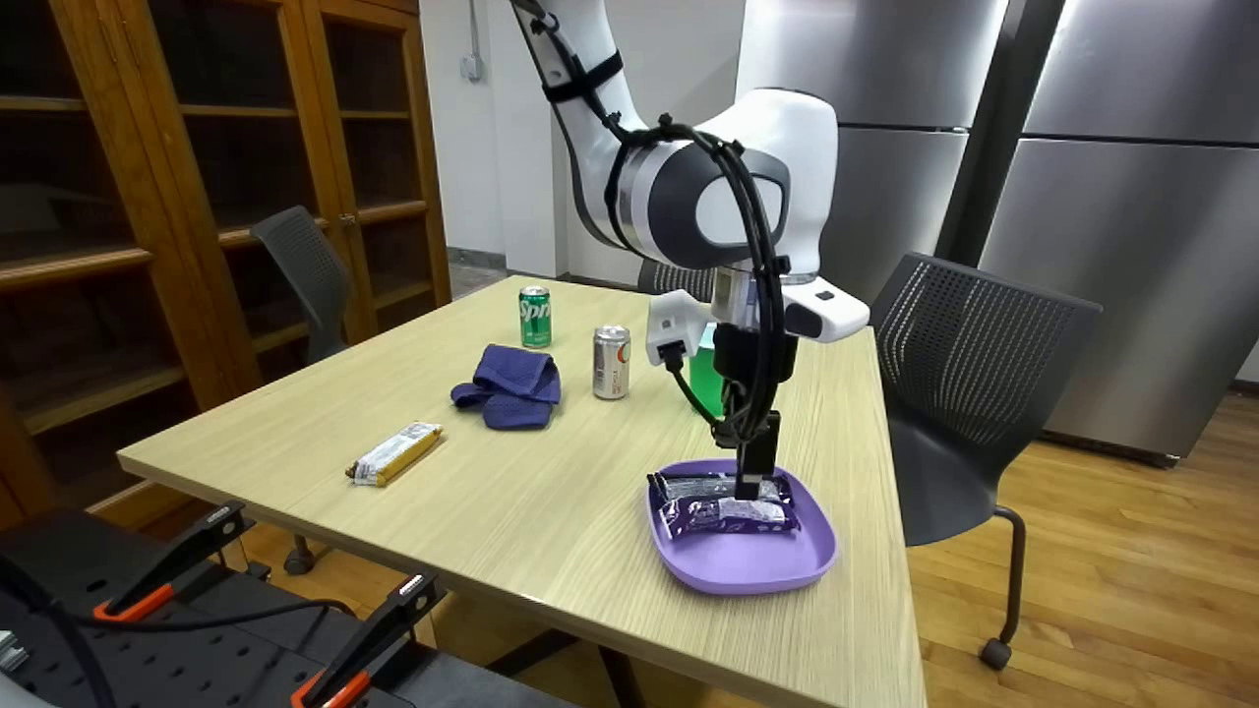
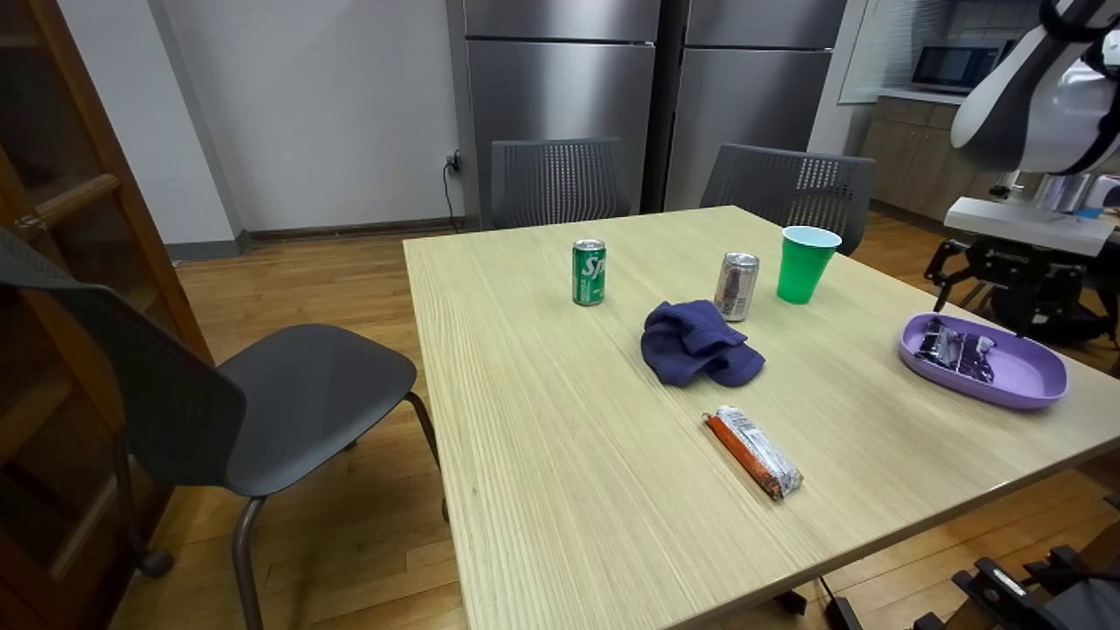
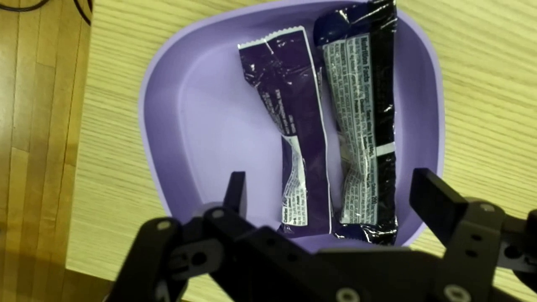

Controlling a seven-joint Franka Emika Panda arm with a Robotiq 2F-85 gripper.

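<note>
purple-wrapped bar (image 3: 308,126) lies in the lilac tray (image 3: 226,121), a black-wrapped bar (image 3: 365,138) just beside it at three o'clock in the wrist view. we find the gripper (image 3: 330,178) with jaws spread wide, gripping nothing. we advise a straight vertical lift, without closing, clearing both wrappers and the rim.

In an exterior view, we observe the arm (image 1: 679,202) extending from the top edge and sloping to a rounded joint. Below this joint, the wrist flange (image 1: 730,295) is oriented downward. Black cables (image 1: 757,211) run along the exterior, secured by black straps (image 1: 582,81). In the wrist view, we note the hand (image 3: 329,184) with its two black fingers (image 3: 436,205) set wide apart.
</note>
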